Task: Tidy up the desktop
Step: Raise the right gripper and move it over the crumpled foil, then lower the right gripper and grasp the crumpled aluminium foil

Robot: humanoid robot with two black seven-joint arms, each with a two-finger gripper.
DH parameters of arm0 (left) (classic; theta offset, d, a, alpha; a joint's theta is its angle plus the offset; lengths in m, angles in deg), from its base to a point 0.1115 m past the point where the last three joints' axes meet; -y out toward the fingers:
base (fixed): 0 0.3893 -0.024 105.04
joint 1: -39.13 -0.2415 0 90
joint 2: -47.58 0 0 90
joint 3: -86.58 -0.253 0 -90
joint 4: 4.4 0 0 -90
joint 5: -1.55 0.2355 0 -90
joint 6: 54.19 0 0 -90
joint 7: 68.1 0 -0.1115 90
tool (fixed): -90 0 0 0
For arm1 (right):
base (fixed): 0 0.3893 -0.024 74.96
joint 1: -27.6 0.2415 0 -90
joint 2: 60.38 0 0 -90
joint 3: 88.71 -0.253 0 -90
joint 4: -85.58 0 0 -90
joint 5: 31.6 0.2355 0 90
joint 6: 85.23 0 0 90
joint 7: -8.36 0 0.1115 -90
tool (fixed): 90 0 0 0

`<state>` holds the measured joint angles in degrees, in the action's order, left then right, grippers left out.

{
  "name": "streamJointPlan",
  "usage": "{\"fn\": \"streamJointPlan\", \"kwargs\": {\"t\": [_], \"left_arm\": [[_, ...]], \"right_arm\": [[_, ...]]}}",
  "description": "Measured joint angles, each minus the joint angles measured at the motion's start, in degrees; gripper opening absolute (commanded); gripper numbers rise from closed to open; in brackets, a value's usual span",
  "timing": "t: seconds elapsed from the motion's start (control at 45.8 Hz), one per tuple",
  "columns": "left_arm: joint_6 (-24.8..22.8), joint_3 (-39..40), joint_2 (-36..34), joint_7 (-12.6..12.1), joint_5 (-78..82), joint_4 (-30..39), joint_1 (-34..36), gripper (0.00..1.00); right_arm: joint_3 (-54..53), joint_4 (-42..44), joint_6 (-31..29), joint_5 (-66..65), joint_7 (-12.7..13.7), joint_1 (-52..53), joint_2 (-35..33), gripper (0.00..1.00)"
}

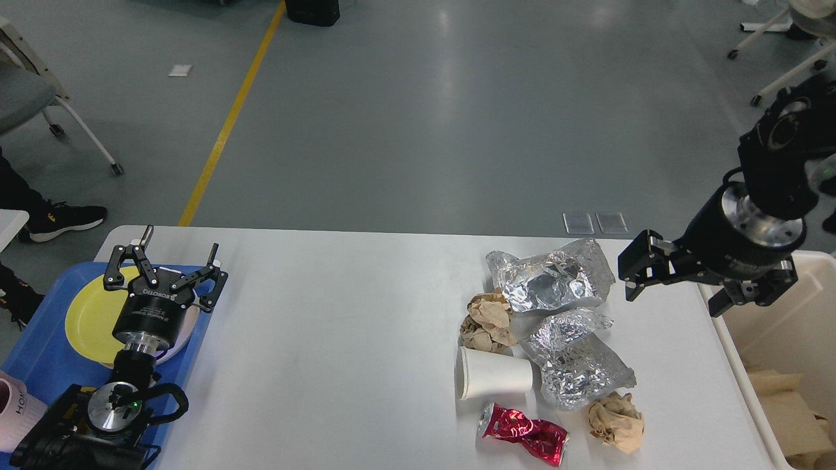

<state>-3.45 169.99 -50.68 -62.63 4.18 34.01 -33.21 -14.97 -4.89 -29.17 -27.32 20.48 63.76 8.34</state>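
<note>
while over desktop (339,339), splayed right hand (676,290)

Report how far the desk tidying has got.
Partly done: brown paper lies in the cream bin. In hand: nothing; the right tool hangs open beside the upper foil. Left: both foils, paper cup, red can and paper balls on the desktop.
</note>
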Motion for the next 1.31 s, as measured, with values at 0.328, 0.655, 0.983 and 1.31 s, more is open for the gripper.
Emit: {"fn": "streamJointPlan", "kwargs": {"t": [0.328,0.655,0.983,1.31], "left_arm": [[-0.02,0.0,0.0,-0.03,0.0,0.0,0.03,0.97],[-0.04,0.0,0.0,-0.03,0.0,0.0,0.03,0.97],[-0.04,0.0,0.0,-0.03,0.0,0.0,0.05,0.97],[-0.04,0.0,0.0,-0.03,0.0,0.0,0.03,0.97]], "right_arm": [[-4.08,19.59,5.35,-0.16,0.01,-29.63,2.78,1.0],[-10.2,32.84,8.7,-0.09,0.0,-45.78,8.18,1.0],[-11.18,38.55,19.48,0.2,0.01,-54.15,10.19,1.0],[-11.06,38.8,25.59,-0.64,-0.01,-54.65,10.27,0.98]]}}
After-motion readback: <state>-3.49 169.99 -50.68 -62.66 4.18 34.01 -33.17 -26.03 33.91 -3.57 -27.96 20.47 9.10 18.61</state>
